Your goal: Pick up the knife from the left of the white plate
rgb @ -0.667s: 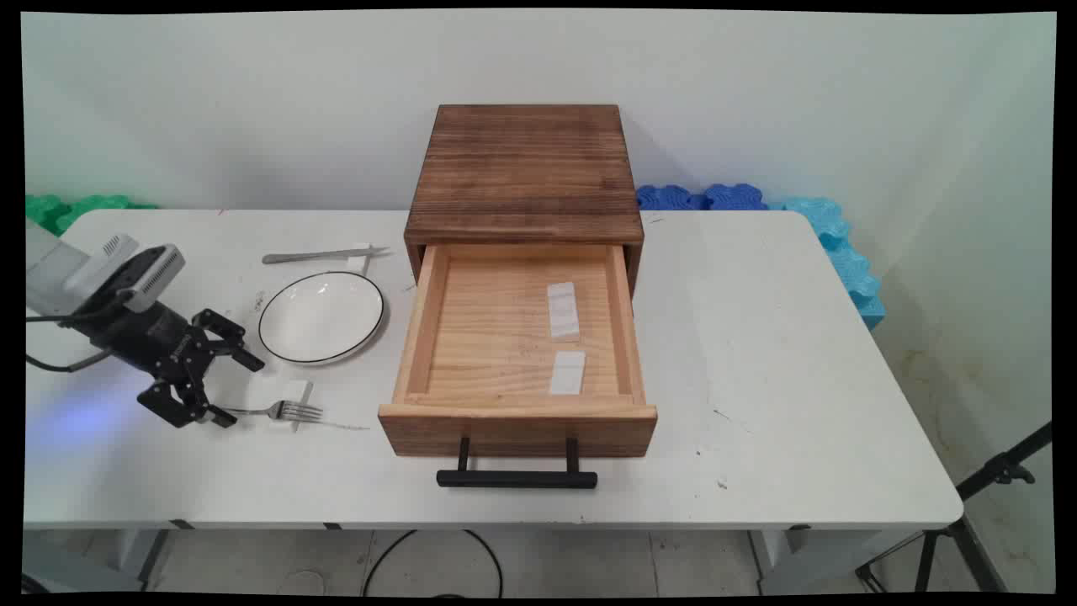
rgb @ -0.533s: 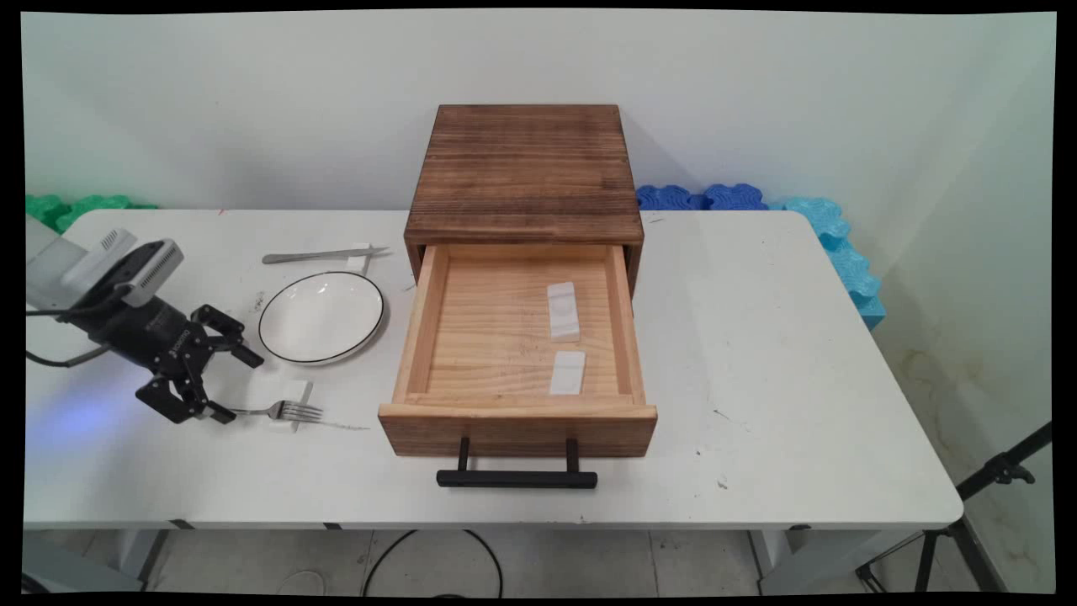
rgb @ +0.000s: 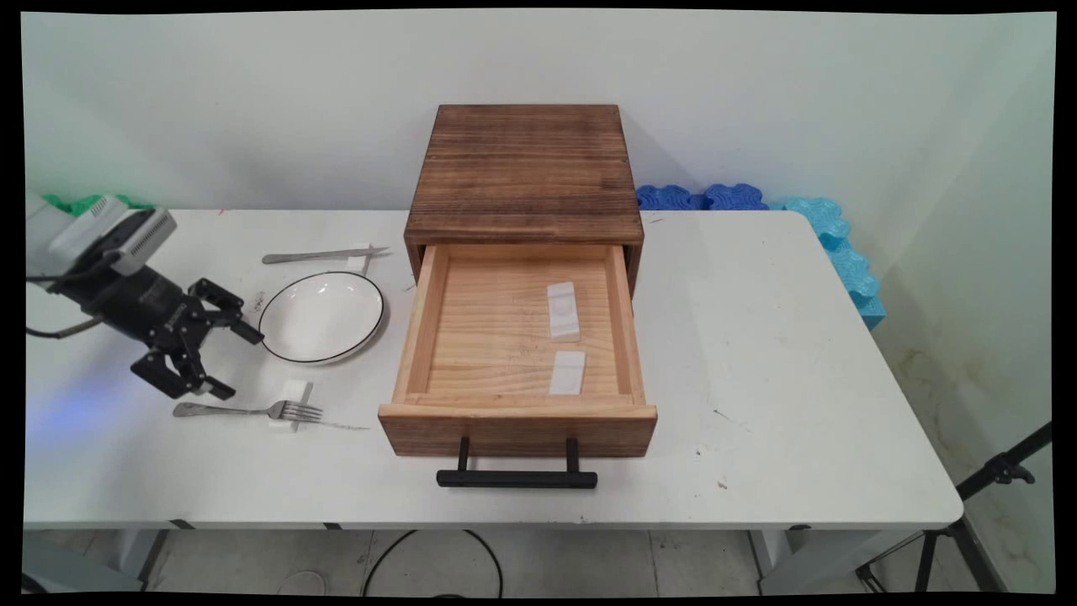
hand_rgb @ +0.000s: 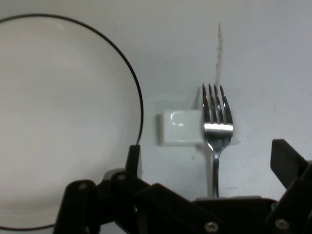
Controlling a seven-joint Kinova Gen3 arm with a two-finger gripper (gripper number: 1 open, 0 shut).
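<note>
Two white strips (rgb: 565, 335) in open drawer (rgb: 517, 404), fingers (rgb: 220, 390) spread wide, empty, above fork (rgb: 252, 411).

My black two-finger gripper (rgb: 219, 362) is showing jointed linkage bars pinned with small silver screws, ending in blunt, squared jaws. Behind it my wrist is wearing a pale grey, ribbed camera housing on a white link, and thin black cables are trailing off it.
</note>
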